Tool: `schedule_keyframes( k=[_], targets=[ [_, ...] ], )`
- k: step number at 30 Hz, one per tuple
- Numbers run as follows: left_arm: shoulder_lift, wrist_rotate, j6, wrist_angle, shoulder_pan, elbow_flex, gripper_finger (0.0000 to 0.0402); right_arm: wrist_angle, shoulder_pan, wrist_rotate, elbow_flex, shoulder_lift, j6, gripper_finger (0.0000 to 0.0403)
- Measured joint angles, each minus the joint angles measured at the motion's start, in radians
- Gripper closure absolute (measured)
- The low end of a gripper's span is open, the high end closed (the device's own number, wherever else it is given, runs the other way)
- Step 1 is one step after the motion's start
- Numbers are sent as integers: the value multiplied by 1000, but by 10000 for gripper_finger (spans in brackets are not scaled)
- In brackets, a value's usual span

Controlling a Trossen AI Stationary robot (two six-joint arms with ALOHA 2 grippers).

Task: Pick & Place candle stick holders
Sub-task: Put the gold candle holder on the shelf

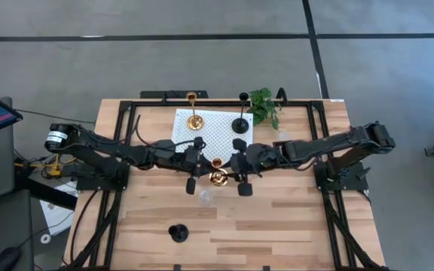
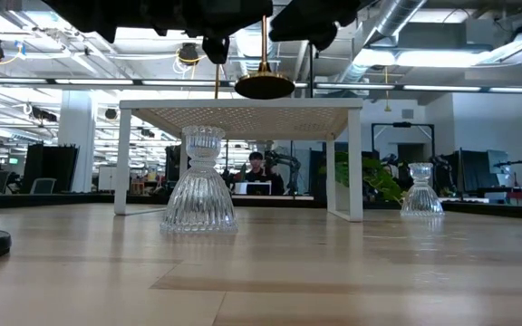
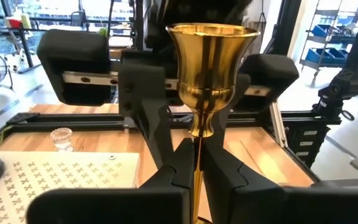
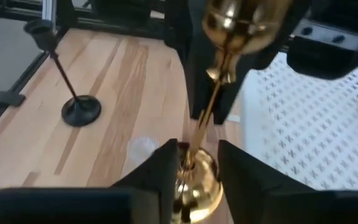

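Holding: both arms meet at the tabletop's (image 1: 277, 226) middle, only the left clamped on the stem of one tall gold candle stick holder (image 1: 217, 172).
Left end effector (image 3: 197, 171): fingers closed around the stem below the cup.
Right end effector (image 4: 194, 165): fingers opening around the stem just above the round base.
Height: low view shows the base lifted, level with the white perforated stand's (image 1: 221, 132) top.
Nearby: second gold holder (image 1: 194, 113) on the stand beyond the end effectors; clear glass holder (image 2: 198, 181) on the tabletop beneath them.
Risk: releasing the stem early would drop it onto the glass holder.
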Motion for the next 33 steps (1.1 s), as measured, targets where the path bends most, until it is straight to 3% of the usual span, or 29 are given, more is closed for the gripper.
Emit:
schedule_keyframes(
  k=[7,10,16,27,33],
  targets=[
    [-65,-2,28,-53,32,0,388,-147,0,2,0,-107,80,267],
    [-114,-23,25,-116,68,0,388,-187,6,12,1,-150,105,294],
    [-202,-24,-5,-218,155,1,388,-267,53,127,0,-184,68,392],
    [-252,-23,-65,-323,319,1,388,-295,122,278,-6,-176,82,402],
    [-243,-23,-83,-342,388,1,388,-286,142,357,-88,-187,139,402]
  ],
)
